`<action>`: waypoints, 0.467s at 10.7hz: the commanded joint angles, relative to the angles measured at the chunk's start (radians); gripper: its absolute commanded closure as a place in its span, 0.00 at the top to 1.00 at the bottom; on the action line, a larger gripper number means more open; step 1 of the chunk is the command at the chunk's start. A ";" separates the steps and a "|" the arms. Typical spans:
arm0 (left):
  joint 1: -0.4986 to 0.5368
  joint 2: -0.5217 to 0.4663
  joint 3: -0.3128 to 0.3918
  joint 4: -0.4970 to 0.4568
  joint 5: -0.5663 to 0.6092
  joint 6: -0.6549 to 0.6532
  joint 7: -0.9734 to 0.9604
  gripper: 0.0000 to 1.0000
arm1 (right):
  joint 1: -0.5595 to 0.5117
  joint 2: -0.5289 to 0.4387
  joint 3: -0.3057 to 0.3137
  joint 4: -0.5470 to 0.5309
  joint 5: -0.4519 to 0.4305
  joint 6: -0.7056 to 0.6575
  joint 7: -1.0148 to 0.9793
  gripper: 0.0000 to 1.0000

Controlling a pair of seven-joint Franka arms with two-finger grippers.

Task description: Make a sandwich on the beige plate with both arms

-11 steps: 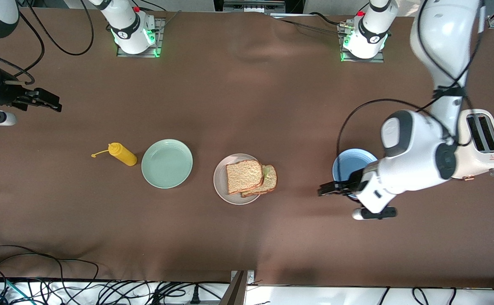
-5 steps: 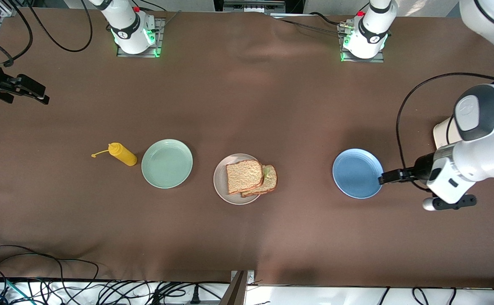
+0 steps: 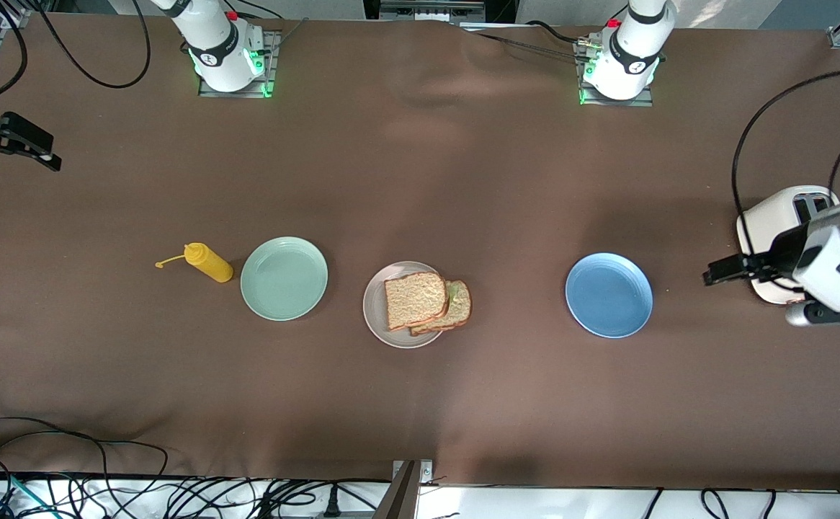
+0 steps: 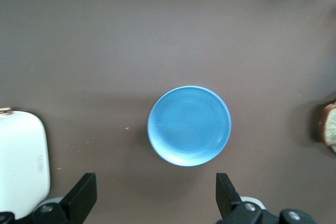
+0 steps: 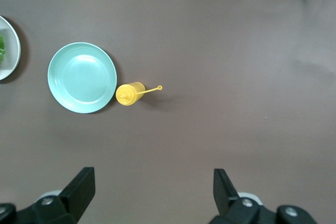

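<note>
Already stacked on the beige plate (image 3: 384,328), well apart from both empty, spread-fingered grippers, the left gripper (image 3: 715,272) and the right gripper (image 3: 27,144), the sandwich (image 3: 426,301) looks light, soft and crushable; I would grip it gently by the crust edges.

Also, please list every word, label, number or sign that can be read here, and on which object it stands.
No text can be read.
Toaster: a small red triangle sign and a grey label on its side, both too small to read.
Arm bases: a round dark mark, not readable.
Plates, bottle, sandwich: no markings.
</note>
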 commanded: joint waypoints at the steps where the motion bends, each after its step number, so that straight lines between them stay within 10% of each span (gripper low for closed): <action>1: -0.061 -0.184 0.046 -0.183 0.056 0.005 0.025 1.00 | -0.005 -0.006 -0.005 0.015 0.021 -0.029 -0.028 1.00; 5: -0.046 -0.195 0.043 -0.159 0.058 -0.079 0.028 1.00 | -0.003 -0.004 0.001 0.015 0.026 -0.032 -0.025 1.00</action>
